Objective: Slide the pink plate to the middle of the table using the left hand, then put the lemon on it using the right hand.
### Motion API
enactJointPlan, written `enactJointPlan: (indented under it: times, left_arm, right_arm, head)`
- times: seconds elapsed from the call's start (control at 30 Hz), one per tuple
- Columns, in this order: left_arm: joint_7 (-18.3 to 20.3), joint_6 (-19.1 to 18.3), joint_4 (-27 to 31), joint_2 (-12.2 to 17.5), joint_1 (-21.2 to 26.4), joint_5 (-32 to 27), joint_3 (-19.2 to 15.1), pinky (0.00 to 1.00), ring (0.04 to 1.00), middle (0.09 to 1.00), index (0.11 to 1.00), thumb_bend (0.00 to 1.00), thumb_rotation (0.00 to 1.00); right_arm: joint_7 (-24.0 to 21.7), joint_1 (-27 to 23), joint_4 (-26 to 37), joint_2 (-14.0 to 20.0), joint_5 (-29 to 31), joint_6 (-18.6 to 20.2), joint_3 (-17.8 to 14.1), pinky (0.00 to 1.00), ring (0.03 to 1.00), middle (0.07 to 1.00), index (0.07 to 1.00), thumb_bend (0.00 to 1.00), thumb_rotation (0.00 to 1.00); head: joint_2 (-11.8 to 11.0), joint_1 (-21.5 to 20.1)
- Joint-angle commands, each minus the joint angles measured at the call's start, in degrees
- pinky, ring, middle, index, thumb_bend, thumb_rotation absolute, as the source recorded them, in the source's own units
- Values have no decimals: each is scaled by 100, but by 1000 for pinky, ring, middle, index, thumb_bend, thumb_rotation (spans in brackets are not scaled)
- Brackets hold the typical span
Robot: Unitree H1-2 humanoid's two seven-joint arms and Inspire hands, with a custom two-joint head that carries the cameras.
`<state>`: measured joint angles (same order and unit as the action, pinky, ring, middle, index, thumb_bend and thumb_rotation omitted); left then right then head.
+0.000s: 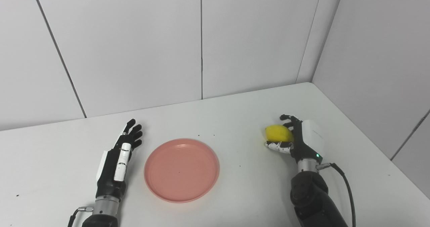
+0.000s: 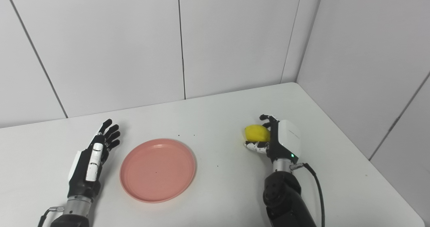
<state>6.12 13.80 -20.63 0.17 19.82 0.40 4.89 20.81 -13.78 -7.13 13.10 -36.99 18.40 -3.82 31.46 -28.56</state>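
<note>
In your left eye view, the left hand (image 1: 116, 158) is turned on its edge over the white bench (image 1: 235, 119), fingers stretched out and apart, grasping nothing. The pink plate (image 1: 181, 170) sits just to its palm side, close to it but apart, with no contact you can see. Your right hand (image 1: 297, 138) is wrapped around the lemon (image 1: 278, 133): fingers curl over the far side, the thumb presses under the near side, and only the lemon's left half shows past the palm. You cannot tell from here whether the lemon rests on the bench or is lifted just clear. The lemon is well apart from the plate, off to the right hand's own side. Both forearms are cut off at the bottom edge, and a black cable (image 1: 347, 186) runs down from the right wrist.

In your right eye view, the same layout holds. The left hand (image 2: 92, 160) is spread and empty beside the plate (image 2: 158, 170), a clear strip of bench between them. The right hand (image 2: 278, 139) grips the lemon (image 2: 257, 133); its white back cover hides the palm and most of the fingers.
</note>
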Motion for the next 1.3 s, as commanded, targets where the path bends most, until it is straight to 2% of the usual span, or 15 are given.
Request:
enactJointPlan:
  times: [0.0,0.03,0.1,0.23,0.27,0.37,0.43,0.47,0.57,0.73,0.87,0.97,1.07,1.17,1.27]
  left_arm:
    - [22,-23,-236,121,-452,16,-26,873,895,901,903,656,1000]
    - [20,-34,-227,116,-454,11,-29,872,893,902,905,651,1000]
    - [26,-57,-212,113,-454,2,-31,875,893,902,906,648,1000]
    - [29,-44,-227,115,-446,1,-32,880,897,906,907,648,1000]
    - [26,-55,-220,115,-447,5,-32,883,898,906,906,649,1000]
    - [40,-18,-256,125,-438,5,-26,890,901,909,909,645,1000]
    - [40,-27,-249,114,-442,-2,-25,891,901,910,911,648,1000]
    - [39,-38,-232,106,-448,-5,-24,890,900,909,910,649,1000]
    - [29,-40,-212,92,-460,26,-1,893,902,910,910,649,1000]
    - [22,-137,-99,62,-505,83,59,897,914,917,913,662,1000]
    - [-20,-260,44,1,-541,122,82,895,918,920,912,670,1000]
    - [-43,-303,105,-50,-557,163,89,895,919,921,915,658,1000]
    - [-65,-364,195,-107,-579,168,92,896,920,921,914,657,1000]
    - [-96,-424,310,-167,-605,170,91,888,913,915,910,633,1000]
    - [-119,-444,347,-209,-611,191,99,897,912,918,917,621,1000]
  right_arm:
    - [242,-160,86,54,-18,-245,-9,289,437,453,516,519,0]
    - [268,-154,89,44,-2,-239,-10,240,443,425,511,516,0]
    - [322,-133,92,27,34,-263,-12,230,444,425,509,516,0]
    - [387,-108,93,5,68,-257,2,261,446,439,505,517,0]
    - [406,-100,93,1,77,-274,8,271,396,462,520,513,0]
    - [464,-87,84,6,79,-296,34,263,361,470,532,510,0]
    - [513,-77,94,10,118,-359,34,236,427,435,514,515,0]
    - [557,-71,95,14,119,-413,41,238,436,434,512,516,0]
    - [631,-35,191,-2,111,-495,53,276,367,476,532,511,0]
    - [698,67,641,-119,59,-533,122,329,379,473,536,512,0]
    - [657,112,1022,-224,126,-779,249,360,396,471,533,513,0]
    - [559,110,1283,-326,126,-836,362,337,388,472,534,512,0]
    - [524,75,1394,-366,124,-1050,504,352,397,491,527,513,0]
    - [401,21,1521,-447,138,-1128,652,344,447,509,508,500,0]
    - [314,-2,1595,-462,71,-1172,784,332,421,489,544,494,0]
  head:
    - [7,1]
    - [7,1]
    - [8,3]
    - [9,1]
    - [9,1]
    - [25,45]
    - [35,116]
    - [35,116]
    - [46,286]
    - [61,436]
    - [75,587]
    - [90,702]
    - [107,810]
    - [109,907]
    - [115,1069]
